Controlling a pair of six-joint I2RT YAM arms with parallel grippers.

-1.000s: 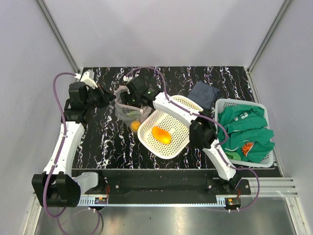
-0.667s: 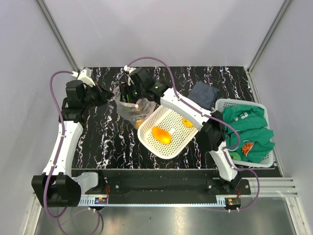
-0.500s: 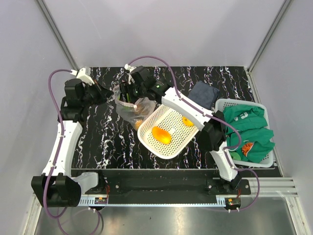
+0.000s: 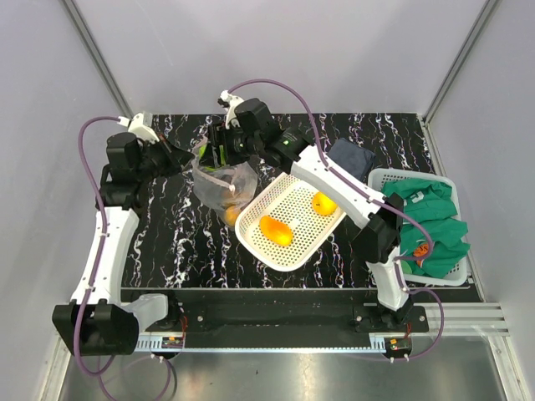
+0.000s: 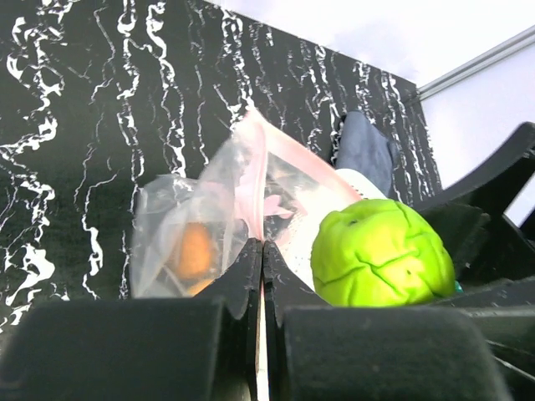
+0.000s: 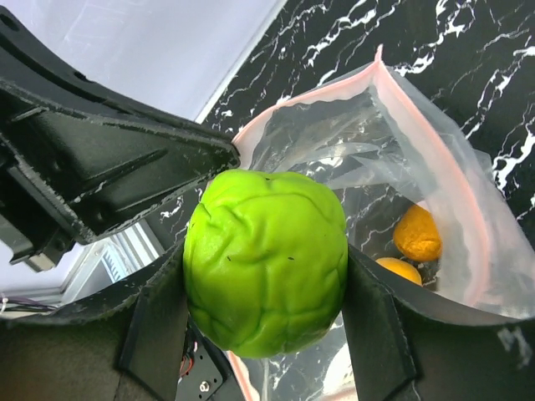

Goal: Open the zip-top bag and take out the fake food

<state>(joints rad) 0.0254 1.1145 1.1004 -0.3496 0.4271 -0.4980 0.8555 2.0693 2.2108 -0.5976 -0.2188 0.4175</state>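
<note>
The clear zip-top bag (image 4: 219, 182) with a pinkish strip hangs open at the table's back left. My left gripper (image 4: 185, 156) is shut on its rim; the left wrist view shows the pink strip (image 5: 251, 180) pinched between the closed jaws. My right gripper (image 4: 219, 152) is shut on the green round fruit (image 6: 266, 259) just above the bag's mouth; the fruit also shows in the left wrist view (image 5: 382, 253). Orange pieces (image 6: 418, 234) still lie inside the bag (image 6: 401, 159). Two orange fruits (image 4: 276, 230) lie in the white mesh basket (image 4: 251, 242).
A dark blue folded cloth (image 4: 349, 159) lies behind the mesh basket. A white crate (image 4: 380, 177) at the right holds green clothing (image 4: 430, 221) with orange print. The right arm stretches over the mesh basket.
My right gripper has risen out of the bag toward the back with the green fruit in it. The bag has been lifted and pulled taller. An orange fruit in the basket has come into view.
</note>
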